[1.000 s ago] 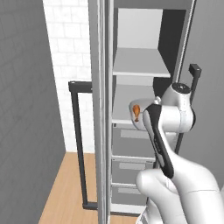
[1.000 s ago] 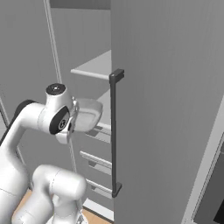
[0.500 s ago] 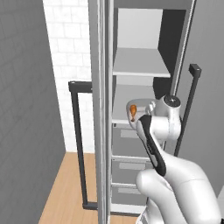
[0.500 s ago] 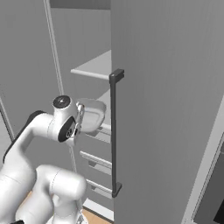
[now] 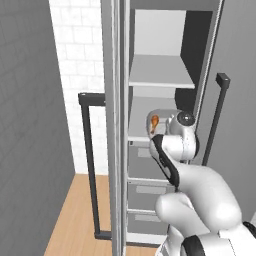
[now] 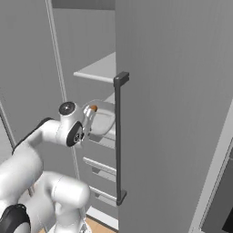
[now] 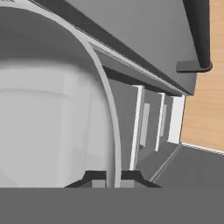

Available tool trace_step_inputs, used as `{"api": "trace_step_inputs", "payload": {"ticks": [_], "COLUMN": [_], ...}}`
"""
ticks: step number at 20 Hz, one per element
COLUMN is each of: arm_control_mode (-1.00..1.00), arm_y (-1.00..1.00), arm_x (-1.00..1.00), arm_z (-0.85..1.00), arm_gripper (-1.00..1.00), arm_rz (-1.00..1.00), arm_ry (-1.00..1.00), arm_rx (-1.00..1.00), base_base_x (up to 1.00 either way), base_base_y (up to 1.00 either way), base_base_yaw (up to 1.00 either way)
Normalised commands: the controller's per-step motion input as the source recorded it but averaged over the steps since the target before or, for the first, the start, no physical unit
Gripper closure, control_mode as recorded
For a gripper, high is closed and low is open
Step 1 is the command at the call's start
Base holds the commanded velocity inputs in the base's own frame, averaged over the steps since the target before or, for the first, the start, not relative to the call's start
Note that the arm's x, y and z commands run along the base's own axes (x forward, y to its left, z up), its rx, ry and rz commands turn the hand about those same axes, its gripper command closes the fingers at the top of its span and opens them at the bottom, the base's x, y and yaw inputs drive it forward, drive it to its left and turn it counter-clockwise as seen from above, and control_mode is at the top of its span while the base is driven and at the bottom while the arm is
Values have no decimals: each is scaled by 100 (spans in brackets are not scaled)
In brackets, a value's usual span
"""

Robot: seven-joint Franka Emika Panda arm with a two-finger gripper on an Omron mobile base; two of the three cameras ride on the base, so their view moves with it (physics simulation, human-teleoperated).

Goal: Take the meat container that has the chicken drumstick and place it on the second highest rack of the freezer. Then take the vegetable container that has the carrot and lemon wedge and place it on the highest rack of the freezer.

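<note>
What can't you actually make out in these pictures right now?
- Whether the meat container rests on the lower shelf or hangs above it: the arm covers its base in the left base view.
- Part of the chicken drumstick in the right base view: tiny, half hidden by the container wall.
- The pincer: its fingertips straddle the container rim in the hand view, cut off by the bottom edge.
- The lower shelf in the right base view: behind the freezer door.

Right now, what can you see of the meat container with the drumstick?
The meat container is a pale grey, rounded tray with a raised rim, plastic by its look. The gripper pinches that rim, a fingertip on either side of the wall. It is held level at the lower shelf of the open freezer, partly inside. The chicken drumstick lies in it, small and orange-brown.
</note>
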Motion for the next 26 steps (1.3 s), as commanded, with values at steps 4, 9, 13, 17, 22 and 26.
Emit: {"api": "trace_step_inputs", "payload": {"ticks": [4, 9, 13, 17, 22, 26], "arm_control_mode": [-100, -100, -100, -100, -100, -100], "arm_y": [-29, -31, -11, -6, 0, 0], "arm_x": [49, 38, 45, 39, 48, 52], "arm_z": [0, 0, -3, -1, 0, -2], "arm_gripper": [100, 100, 100, 100, 100, 100], "arm_rz": [-10, 0, 0, 0, 0, 0], "arm_ry": [0, 1, 0, 0, 0, 0], "arm_rx": [0, 0, 0, 0, 0, 0], "base_base_x": [0, 0, 0, 0, 0, 0], "base_base_y": [0, 0, 0, 0, 0, 0], "base_base_yaw": [0, 0, 0, 0, 0, 0]}}
